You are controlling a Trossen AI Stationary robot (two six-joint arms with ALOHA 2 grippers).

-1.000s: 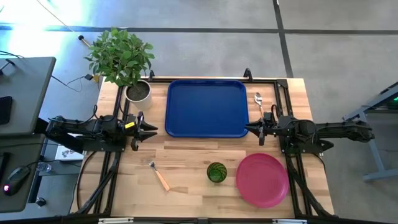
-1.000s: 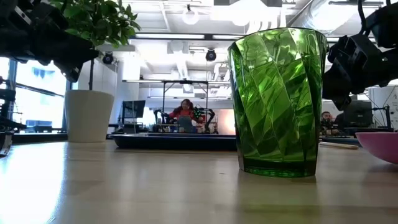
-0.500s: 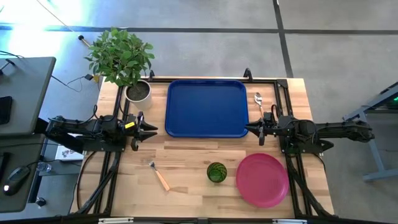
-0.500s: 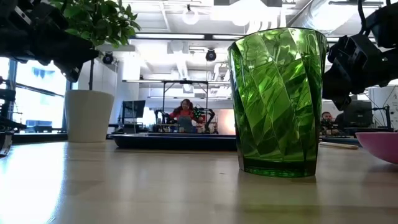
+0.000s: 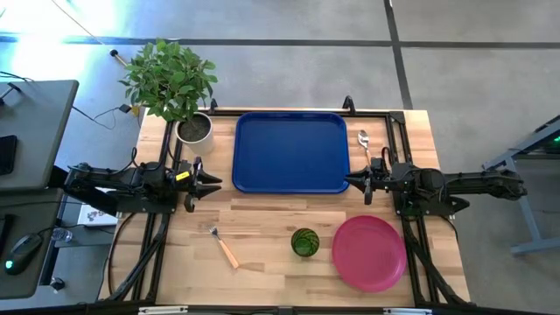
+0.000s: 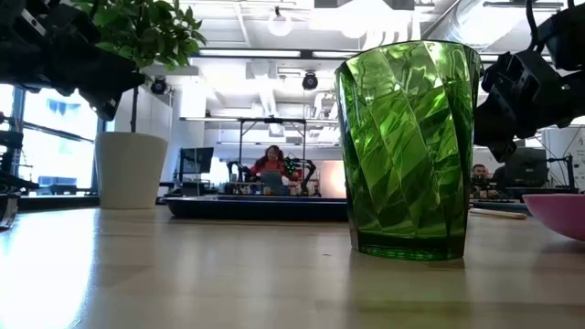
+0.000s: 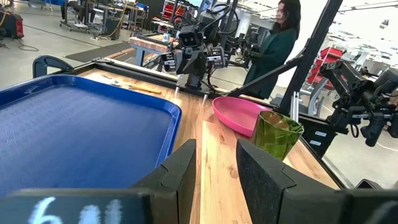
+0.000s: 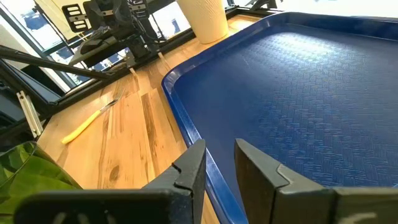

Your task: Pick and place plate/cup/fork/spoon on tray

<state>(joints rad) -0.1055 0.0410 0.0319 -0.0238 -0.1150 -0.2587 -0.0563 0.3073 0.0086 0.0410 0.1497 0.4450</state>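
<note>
The dark blue tray (image 5: 290, 150) lies at the table's far middle. The pink plate (image 5: 368, 252) lies at the near right, and the green cup (image 5: 304, 242) stands upright just left of it. The fork (image 5: 224, 248) lies at the near left. The spoon (image 5: 364, 142) lies right of the tray. My left gripper (image 5: 214, 183) hovers open and empty left of the tray's near left corner. My right gripper (image 5: 350, 182) hovers open and empty at the tray's near right corner. The cup (image 6: 407, 151) stands large in the low view.
A plant in a grey-white pot (image 5: 194, 129) stands at the far left corner, left of the tray. Bare wood lies between the tray and the near objects. Black frame rails run along both table sides. A person (image 7: 273, 43) stands beyond the table.
</note>
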